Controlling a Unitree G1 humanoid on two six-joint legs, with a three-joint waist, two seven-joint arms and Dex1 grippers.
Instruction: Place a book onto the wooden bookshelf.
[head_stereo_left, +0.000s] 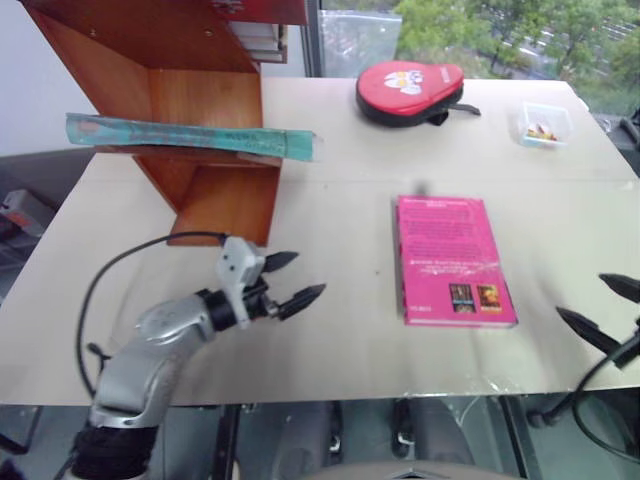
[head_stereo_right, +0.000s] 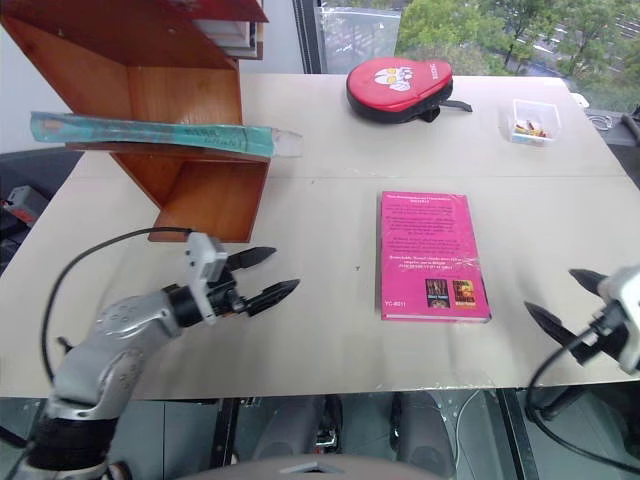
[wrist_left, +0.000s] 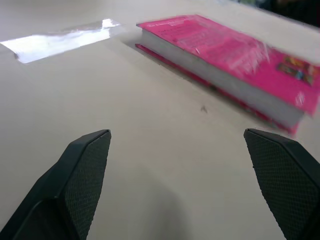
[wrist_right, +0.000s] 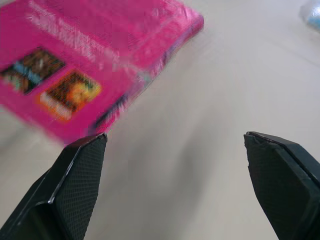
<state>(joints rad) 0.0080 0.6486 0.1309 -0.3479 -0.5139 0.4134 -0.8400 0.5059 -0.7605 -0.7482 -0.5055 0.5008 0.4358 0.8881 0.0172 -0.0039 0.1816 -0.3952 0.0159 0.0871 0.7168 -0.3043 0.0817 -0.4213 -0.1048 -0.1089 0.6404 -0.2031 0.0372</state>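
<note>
The teal-green book (head_stereo_left: 190, 135) lies flat on a lower board of the wooden bookshelf (head_stereo_left: 205, 95) at the table's back left, its right end sticking out past the shelf. My left gripper (head_stereo_left: 311, 274) hovers open and empty over the table, in front of the shelf. It points toward a pink book (head_stereo_left: 450, 255) lying flat mid-table. My right gripper (head_stereo_left: 579, 295) is open and empty at the table's right edge, beside that pink book's near corner (wrist_right: 90, 55). In the left wrist view the pink book (wrist_left: 235, 50) lies beyond the open fingers (wrist_left: 85, 175).
A red paddle case (head_stereo_left: 408, 90) and a small clear plastic box (head_stereo_left: 545, 125) sit at the back of the beige table (head_stereo_left: 340, 350). More books stand in the shelf's upper compartment (head_stereo_left: 262, 40). The table's front edge runs close under both grippers.
</note>
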